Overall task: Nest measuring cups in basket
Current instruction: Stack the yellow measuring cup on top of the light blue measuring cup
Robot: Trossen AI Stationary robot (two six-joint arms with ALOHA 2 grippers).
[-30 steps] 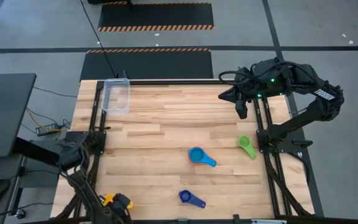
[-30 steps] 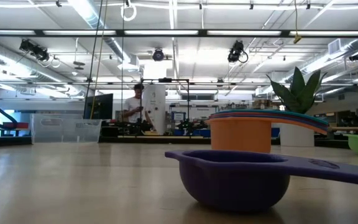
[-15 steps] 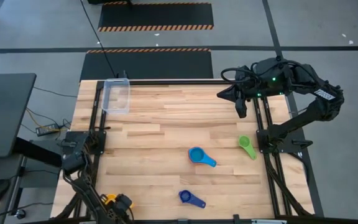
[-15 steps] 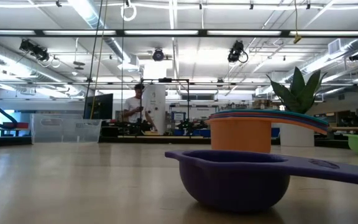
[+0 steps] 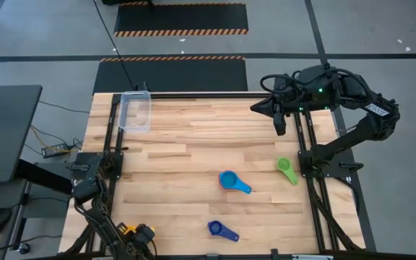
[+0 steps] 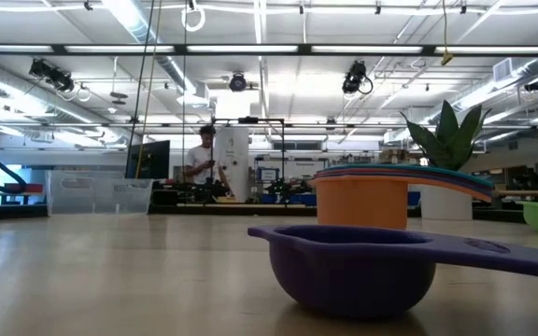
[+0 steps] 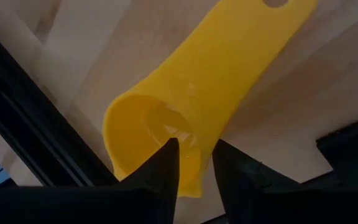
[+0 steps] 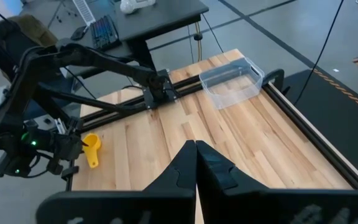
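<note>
At the table's near left corner: the left gripper (image 5: 137, 232) is part open around the wall of a yellow cup (image 7: 191, 112), one finger (image 7: 165, 177) sitting inside the bowl and the other outside it.
Yellow cup: it is lying on the wooden table (image 5: 193, 155), far from the basket (image 5: 136, 110) along the same left side, its flat handle pointing away from the fingers.
Basket: it is sitting clear-walled at the table's far left corner, with no cup showing inside it.
Right gripper (image 5: 279, 128): it is hanging above the far right part of the table, level with the basket and well apart from it, its fingers (image 8: 194, 163) pressed together on nothing.
Light blue cup (image 5: 230, 180): it is resting near the table's middle, well away from the basket.
Dark blue cup (image 5: 216, 229): it is lying by the near edge, farther still from the basket.
Green cup (image 5: 285, 167): it is lying near the right rail, across the table from the basket.
Low view: a purple-looking cup (image 6: 353, 271) is sitting closest, an orange cup (image 6: 362, 201) is standing behind it under a fan of coloured handles, and a person (image 6: 201, 159) is standing in the room beyond.
</note>
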